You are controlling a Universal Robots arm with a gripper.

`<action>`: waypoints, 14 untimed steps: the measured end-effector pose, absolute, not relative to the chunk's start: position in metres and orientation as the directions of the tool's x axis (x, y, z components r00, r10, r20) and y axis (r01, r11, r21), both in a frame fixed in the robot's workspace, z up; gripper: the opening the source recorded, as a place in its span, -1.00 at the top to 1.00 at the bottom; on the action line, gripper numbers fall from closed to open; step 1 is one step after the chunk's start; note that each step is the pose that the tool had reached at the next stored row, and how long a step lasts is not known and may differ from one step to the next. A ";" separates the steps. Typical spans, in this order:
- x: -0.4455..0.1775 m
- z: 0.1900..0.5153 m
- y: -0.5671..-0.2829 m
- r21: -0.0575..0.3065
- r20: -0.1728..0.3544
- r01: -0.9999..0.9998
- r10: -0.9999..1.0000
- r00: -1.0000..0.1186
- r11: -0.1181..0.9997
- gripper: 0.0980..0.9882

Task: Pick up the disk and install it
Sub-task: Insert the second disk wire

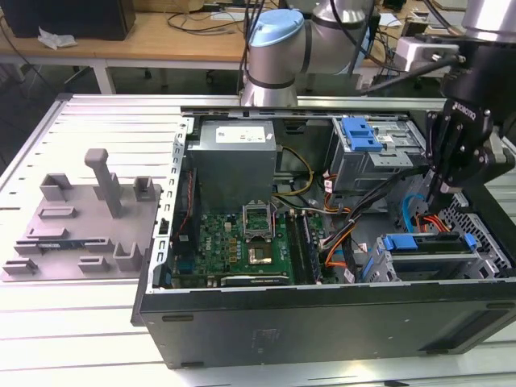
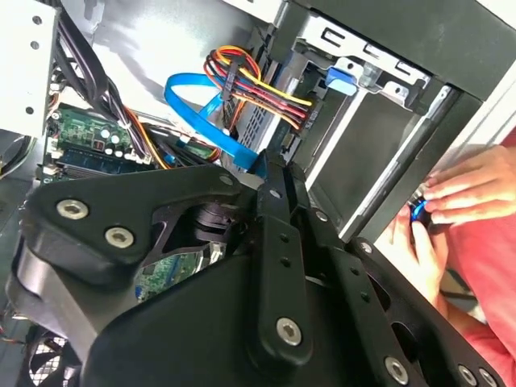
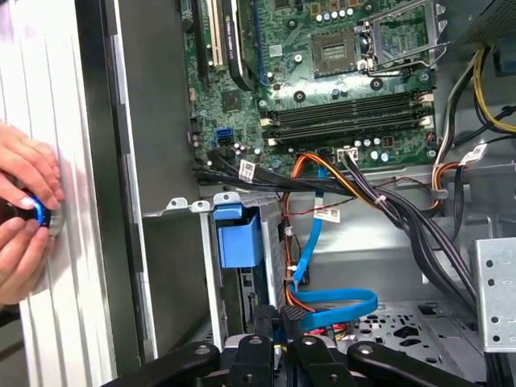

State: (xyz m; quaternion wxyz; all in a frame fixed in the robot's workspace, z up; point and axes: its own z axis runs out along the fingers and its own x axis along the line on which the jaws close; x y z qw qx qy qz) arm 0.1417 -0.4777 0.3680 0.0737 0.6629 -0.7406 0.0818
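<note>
I hold the tool (image 1: 442, 193) closed on something thin above the disk (image 1: 426, 244) in its cage; I would descend slowly, avoiding cables (image 1: 419, 211).

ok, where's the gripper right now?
On the exterior view's right, inside the open computer case, the gripper hangs just above the lower drive cage, beside the blue data cable.

place: robotics lab or workshop | upper centre: robot arm (image 1: 278, 48) mounted behind a ribbed metal table (image 1: 97, 121) | centre: opened computer case (image 1: 322, 314), motherboard (image 1: 234, 242) exposed | left: grey fixture tray (image 1: 81, 230) | top edge: wooden benches (image 1: 161, 36) with loose cables
</note>
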 end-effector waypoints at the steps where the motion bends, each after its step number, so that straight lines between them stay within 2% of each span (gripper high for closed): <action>1: 0.142 0.368 -0.482 -0.022 0.204 -0.994 -0.973 -0.110 0.108 0.86; 2: 0.142 0.367 -0.487 -0.020 0.187 -0.994 -0.976 -0.110 0.108 0.86; 3: 0.142 0.366 -0.503 -0.017 0.145 -0.994 -0.983 -0.110 0.109 0.86; 4: 0.142 0.365 -0.508 -0.017 0.131 -0.994 -0.985 -0.110 0.109 0.86; 8: 0.141 0.364 -0.514 -0.020 0.108 -0.995 -0.989 -0.103 0.102 0.86; 14: 0.139 0.361 -0.521 -0.028 0.045 -0.997 -0.997 -0.070 0.069 0.86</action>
